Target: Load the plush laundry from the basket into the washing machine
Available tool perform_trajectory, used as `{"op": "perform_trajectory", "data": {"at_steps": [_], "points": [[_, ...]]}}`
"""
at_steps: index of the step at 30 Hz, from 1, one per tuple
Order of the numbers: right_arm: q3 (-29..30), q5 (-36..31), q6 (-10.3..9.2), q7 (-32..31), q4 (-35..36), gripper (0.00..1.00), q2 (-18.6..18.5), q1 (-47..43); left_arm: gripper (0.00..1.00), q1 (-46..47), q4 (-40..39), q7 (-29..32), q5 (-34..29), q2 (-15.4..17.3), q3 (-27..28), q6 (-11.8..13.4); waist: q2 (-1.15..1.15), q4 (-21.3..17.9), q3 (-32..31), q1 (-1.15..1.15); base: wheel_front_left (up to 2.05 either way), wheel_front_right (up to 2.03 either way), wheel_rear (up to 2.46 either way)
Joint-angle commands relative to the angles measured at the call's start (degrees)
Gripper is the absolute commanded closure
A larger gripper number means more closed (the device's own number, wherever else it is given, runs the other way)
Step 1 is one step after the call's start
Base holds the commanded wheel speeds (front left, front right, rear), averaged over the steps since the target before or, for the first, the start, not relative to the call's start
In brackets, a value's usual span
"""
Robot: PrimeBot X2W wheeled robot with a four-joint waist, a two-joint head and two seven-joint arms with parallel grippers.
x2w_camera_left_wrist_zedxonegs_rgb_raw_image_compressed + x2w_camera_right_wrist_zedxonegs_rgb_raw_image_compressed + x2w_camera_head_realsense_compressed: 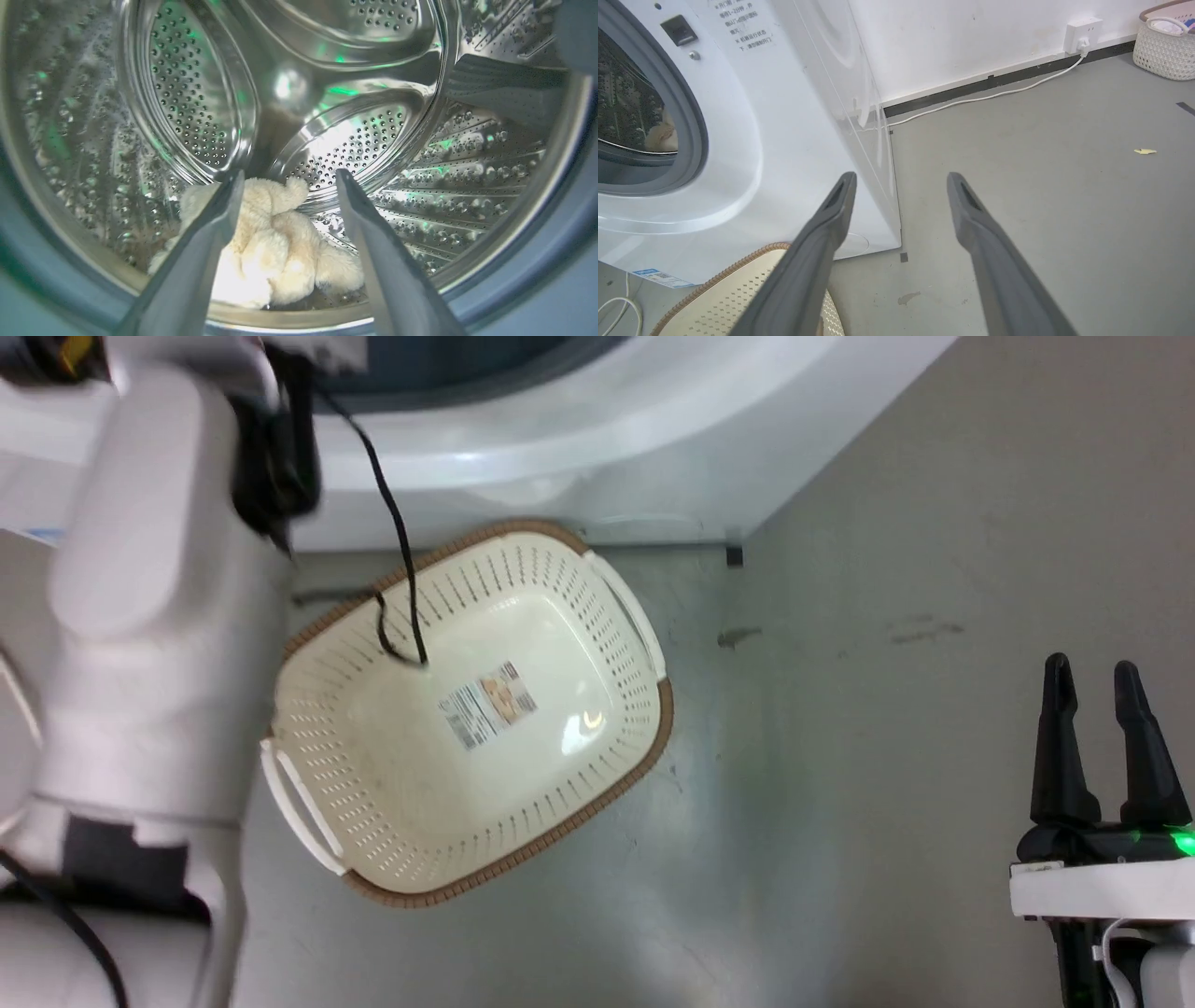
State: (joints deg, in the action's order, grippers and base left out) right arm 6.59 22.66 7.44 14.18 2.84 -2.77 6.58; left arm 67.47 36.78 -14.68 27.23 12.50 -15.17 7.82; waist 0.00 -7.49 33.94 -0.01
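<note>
Inside the drum [467, 177], the plush [275, 247] lies loose beyond the spread left gripper [289, 173] (right gripper [902, 175] likewise open): likely light, soft; pinch a limb.

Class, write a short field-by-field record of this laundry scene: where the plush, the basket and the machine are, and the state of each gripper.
Plush: fluffy cream shaggy plush bundle, lying at the bottom of the steel perforated drum
Basket: cream perforated plastic oval basket, no plush in it, on the grey floor in front of the machine
Machine: large white front-loading machine, door opening uncovered
Left arm: left gripper open, holding nothing, pointing into the drum
Right arm: right gripper open, holding nothing, over the floor beside the machine
</note>
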Motion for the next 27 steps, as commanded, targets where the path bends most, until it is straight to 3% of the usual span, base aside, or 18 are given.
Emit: {"op": "perform_trajectory", "data": {"at_steps": [1,13,27], "points": [[0.19,-0.11,0.05,-0.07,-0.19,0.0,-0.1,-0.37,0.0,-2.27,-1.1,-0.31,-0.26,-0.69,0.7,0.36,0.0,0.9,-2.34,0.01,0.0,0.0,0.0],[0.02,0.21,0.05,-0.26,-2.46,0.0,-0.1,-2.7,0.0,-16.5,-7.06,-0.31,-3.96,-3.33,2.39,1.45,0.0,2.12,-11.94,0.01,0.0,0.0,0.0],[-0.44,-1.05,0.05,-1.1,-4.83,0.0,-0.1,-7.96,0.0,-35.89,-15.4,-0.31,-5.25,-2.87,5.45,1.25,0.0,3.21,-26.57,0.01,0.0,0.0,0.0]]}}
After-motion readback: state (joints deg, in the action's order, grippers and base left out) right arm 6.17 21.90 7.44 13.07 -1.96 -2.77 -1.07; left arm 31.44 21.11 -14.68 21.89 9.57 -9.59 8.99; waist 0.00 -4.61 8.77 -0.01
